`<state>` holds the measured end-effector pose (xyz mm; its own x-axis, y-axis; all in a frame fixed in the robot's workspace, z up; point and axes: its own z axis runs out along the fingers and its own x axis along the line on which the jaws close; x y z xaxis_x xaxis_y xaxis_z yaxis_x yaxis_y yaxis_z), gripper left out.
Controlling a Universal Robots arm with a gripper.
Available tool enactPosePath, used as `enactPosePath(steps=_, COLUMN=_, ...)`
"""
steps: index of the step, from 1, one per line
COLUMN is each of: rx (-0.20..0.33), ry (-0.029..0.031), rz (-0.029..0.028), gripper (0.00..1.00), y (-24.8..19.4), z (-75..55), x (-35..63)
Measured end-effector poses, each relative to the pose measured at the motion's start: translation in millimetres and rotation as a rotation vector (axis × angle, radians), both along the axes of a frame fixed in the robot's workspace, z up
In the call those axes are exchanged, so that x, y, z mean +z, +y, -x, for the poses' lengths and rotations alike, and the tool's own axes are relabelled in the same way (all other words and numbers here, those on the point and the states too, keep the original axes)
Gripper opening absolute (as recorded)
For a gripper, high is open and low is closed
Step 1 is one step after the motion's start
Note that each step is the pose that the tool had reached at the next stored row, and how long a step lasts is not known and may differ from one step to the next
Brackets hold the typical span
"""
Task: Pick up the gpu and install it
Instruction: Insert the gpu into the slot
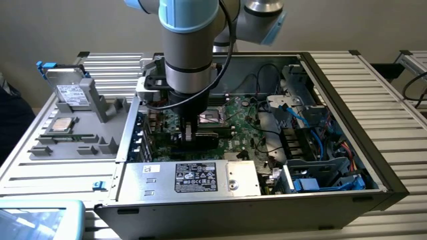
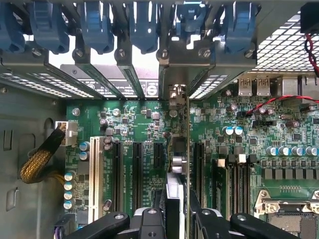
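- Wrist view: my fingers (image 2: 175, 219) are closed on the top edge of the gpu (image 2: 177, 149), which I see edge-on, standing upright over the motherboard (image 2: 144, 124) between two long black slots (image 2: 137, 174).
- Its silvery bracket end (image 2: 175, 94) reaches toward the case's rear slot openings; I cannot tell whether the card is seated in a slot.
- Exterior view: my arm (image 1: 190, 55) reaches straight down into the open computer case (image 1: 373, 150), the gripper (image 1: 189, 134) low over the board.
- Handling, as I judge it: the card is light, stiff and thin, its components fragile; a grip on the bare upper edge, held square, seems safest.
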<state>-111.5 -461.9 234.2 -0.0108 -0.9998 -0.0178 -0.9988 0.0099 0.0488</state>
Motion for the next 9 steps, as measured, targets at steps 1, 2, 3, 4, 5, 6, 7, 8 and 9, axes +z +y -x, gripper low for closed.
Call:
enactPosePath(steps=1, rx=0.0, ry=-0.0001, rz=-0.0001, gripper=0.28, y=0.0, z=0.7, x=-0.1)
enactPosePath(steps=2, rx=0.0, ry=-0.0001, rz=0.0001, gripper=0.28, y=0.0, z=1.0, x=-0.1)
enactPosePath(steps=3, rx=0.0, ry=0.0002, rz=0.0002, gripper=0.28, y=0.0, z=1.1, x=0.0)
enactPosePath(steps=4, rx=0.0, ry=0.0003, rz=0.0003, gripper=0.28, y=-0.1, z=1.3, x=0.0)
enactPosePath(steps=5, rx=0.0, ry=0.0004, rz=0.0004, gripper=0.28, y=-0.1, z=1.4, x=0.0)
enactPosePath(steps=6, rx=0.0, ry=0.0006, rz=0.0003, gripper=0.28, y=-0.1, z=1.4, x=0.0)
enactPosePath(steps=7, rx=0.0, ry=0.0007, rz=0.0003, gripper=0.28, y=-0.1, z=1.5, x=0.0)
enactPosePath(steps=8, rx=0.0, ry=0.0007, rz=0.0003, gripper=0.28, y=-0.1, z=1.5, x=0.0)
enactPosePath(steps=9, rx=0.0, ry=0.0008, rz=0.0003, gripper=0.28, y=-0.1, z=1.5, x=0.0)
